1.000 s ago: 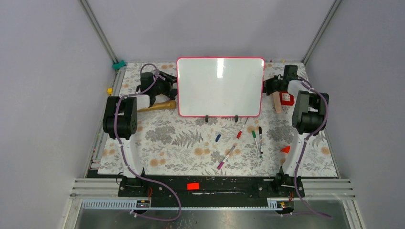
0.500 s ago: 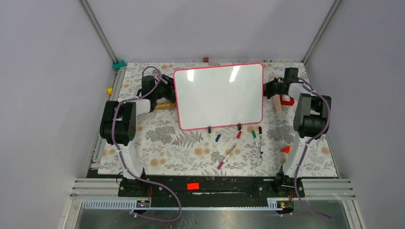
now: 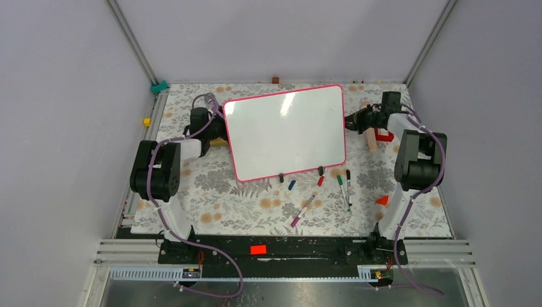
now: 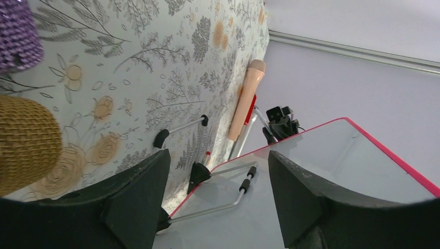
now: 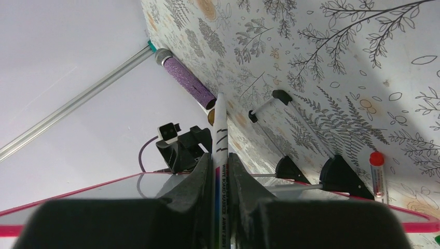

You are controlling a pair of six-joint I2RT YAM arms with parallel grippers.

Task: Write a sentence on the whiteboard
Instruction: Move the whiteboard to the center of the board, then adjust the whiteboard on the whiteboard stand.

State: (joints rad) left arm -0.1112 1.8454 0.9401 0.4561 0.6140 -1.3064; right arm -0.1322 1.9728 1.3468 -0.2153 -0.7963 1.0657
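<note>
Whiteboard (image 3: 286, 131) stands skewed on the floral desk (image 3: 211, 185), propped on two black clip feet (image 3: 282, 176) toward 12 o'clock from the arms' bases, its right end farther back. At its 9 o'clock edge the left end effector (image 4: 218, 161) has its fingers spread wide about the board's corner; contact cannot be made out. At 3 o'clock, just beside the rim, the right end effector (image 5: 220, 161) pinches a white marker (image 5: 220, 122). A green marker (image 3: 342, 185) and a pink marker (image 3: 303, 210) lie at the board's 6 o'clock.
</note>
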